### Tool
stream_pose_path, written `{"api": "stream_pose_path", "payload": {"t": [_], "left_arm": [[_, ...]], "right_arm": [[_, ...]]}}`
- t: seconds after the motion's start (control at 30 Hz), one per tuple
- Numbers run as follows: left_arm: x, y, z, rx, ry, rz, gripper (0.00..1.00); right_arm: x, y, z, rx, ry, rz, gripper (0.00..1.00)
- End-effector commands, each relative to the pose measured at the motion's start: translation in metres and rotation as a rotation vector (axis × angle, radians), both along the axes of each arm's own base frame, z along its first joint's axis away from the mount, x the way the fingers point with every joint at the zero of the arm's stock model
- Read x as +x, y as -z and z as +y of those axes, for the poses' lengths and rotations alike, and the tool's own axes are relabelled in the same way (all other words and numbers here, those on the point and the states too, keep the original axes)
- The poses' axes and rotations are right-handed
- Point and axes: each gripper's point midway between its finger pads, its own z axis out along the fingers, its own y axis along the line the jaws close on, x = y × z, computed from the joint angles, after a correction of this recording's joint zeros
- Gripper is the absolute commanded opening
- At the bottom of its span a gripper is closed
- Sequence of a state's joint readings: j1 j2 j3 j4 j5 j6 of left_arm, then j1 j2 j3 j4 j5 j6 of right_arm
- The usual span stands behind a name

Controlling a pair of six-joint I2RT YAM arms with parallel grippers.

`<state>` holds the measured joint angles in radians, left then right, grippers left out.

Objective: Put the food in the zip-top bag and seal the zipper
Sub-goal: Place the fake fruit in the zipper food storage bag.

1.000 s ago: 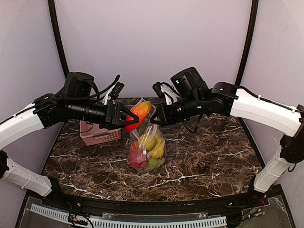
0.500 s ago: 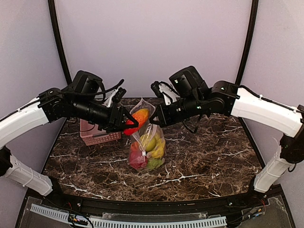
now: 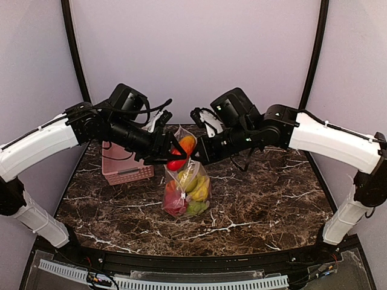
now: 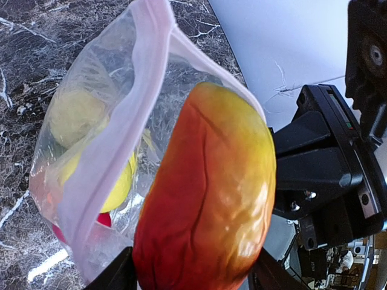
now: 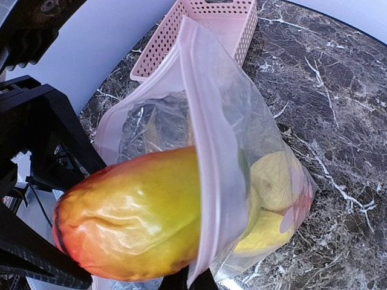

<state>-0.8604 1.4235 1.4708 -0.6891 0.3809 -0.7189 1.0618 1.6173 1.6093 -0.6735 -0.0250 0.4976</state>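
Note:
The zip-top bag (image 3: 187, 188) hangs upright over the table with several yellow, red and green toy fruits in its bottom. My right gripper (image 3: 198, 152) is shut on the bag's mouth edge, pinching the pale pink zipper strip (image 5: 213, 181) at the bottom of the right wrist view (image 5: 193, 283). My left gripper (image 3: 168, 156) is shut on a red-orange-yellow mango-like fruit (image 3: 181, 152), held at the open mouth. In the right wrist view the fruit (image 5: 133, 217) has its tip past the strip. In the left wrist view the fruit (image 4: 205, 199) lies beside the zipper strip (image 4: 115, 151).
A pink slotted basket (image 3: 124, 172) stands at the back left, behind the left arm; it also shows in the right wrist view (image 5: 205, 30). The two grippers are close together above the bag. The dark marble table (image 3: 272, 199) has raised black edges.
My left arm has swung right and up, bringing the fruit closer to the bag's mouth and tipping it downward. The right gripper has kept hold of the bag, shifting slightly.

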Motion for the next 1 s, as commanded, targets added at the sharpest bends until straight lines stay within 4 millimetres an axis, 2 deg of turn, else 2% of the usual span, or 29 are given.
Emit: {"api": "stream_pose_path", "payload": {"t": [0.0,0.17,0.33,0.4,0.53,0.73,0.87,0.97], "left_arm": [[-0.002,-0.005,-0.003,0.008,0.022,0.008,0.63],[0.001,-0.003,-0.005,0.014,0.023,0.007,0.72],[0.003,-0.009,-0.005,0.008,0.033,-0.007,0.76],[0.003,-0.012,-0.002,0.017,0.037,-0.021,0.81],[0.007,-0.016,0.010,0.066,0.030,-0.064,0.87],[0.007,-0.027,0.025,0.106,0.032,-0.099,0.90],[0.008,-0.037,0.037,0.115,0.033,-0.117,0.90],[0.017,-0.045,0.053,0.119,-0.005,-0.142,0.88]], "right_arm": [[0.001,-0.008,0.007,0.007,-0.007,-0.025,0.00],[0.002,-0.007,0.009,0.004,-0.011,-0.028,0.00],[0.004,-0.007,0.010,0.002,-0.010,-0.031,0.00],[0.004,-0.007,0.010,0.000,-0.007,-0.033,0.00],[0.007,-0.007,0.008,-0.005,0.009,-0.040,0.00],[0.011,-0.011,0.004,-0.004,0.037,-0.056,0.00],[0.012,-0.014,0.004,0.003,0.044,-0.059,0.00],[0.012,-0.015,0.005,0.009,0.042,-0.057,0.00]]}}
